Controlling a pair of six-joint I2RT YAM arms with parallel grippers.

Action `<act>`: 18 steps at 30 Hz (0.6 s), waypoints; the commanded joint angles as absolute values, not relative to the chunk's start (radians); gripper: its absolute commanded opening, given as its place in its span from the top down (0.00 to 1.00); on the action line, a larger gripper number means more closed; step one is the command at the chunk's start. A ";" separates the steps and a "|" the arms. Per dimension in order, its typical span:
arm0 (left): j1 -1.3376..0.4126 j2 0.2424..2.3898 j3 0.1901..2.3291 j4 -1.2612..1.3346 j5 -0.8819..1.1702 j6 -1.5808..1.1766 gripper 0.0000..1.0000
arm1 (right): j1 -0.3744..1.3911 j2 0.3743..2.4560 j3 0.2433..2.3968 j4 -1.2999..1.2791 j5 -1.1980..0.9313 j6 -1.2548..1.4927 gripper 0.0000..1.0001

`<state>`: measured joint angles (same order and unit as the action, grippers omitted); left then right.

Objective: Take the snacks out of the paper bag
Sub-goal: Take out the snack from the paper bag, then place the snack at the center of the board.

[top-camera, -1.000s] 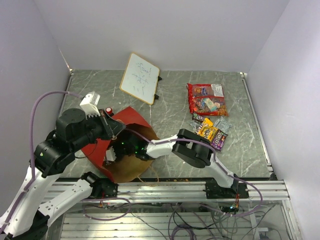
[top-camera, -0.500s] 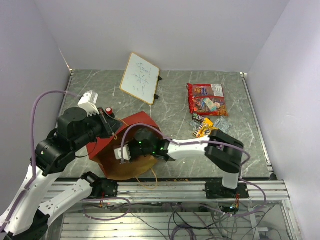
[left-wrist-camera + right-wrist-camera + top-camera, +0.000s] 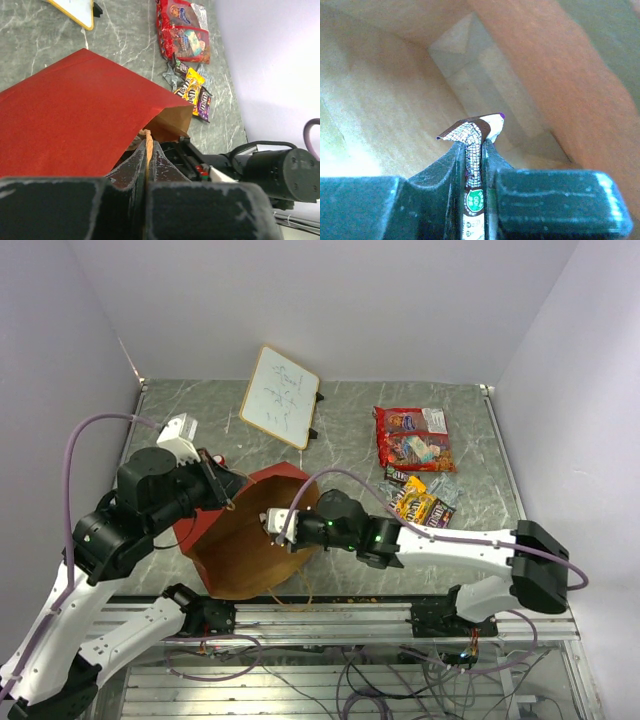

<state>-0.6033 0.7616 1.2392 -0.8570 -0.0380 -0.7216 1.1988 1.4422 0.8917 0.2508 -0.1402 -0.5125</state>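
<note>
While left claw (image 3: 148, 152) pinches twisted handle (image 3: 146, 134), right claw (image 3: 473, 148) clamps flat brown packet (image 3: 476, 128).

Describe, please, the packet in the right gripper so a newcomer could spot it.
The red paper bag lies tipped open, near left on the table. At its mouth the right gripper pinches a small brown packet. The other snacks all lie loose further right.
</note>
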 commanded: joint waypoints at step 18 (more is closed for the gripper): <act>-0.603 1.019 1.383 -0.493 0.163 -0.752 0.93 | 1.095 1.273 1.262 0.254 0.836 -0.362 1.00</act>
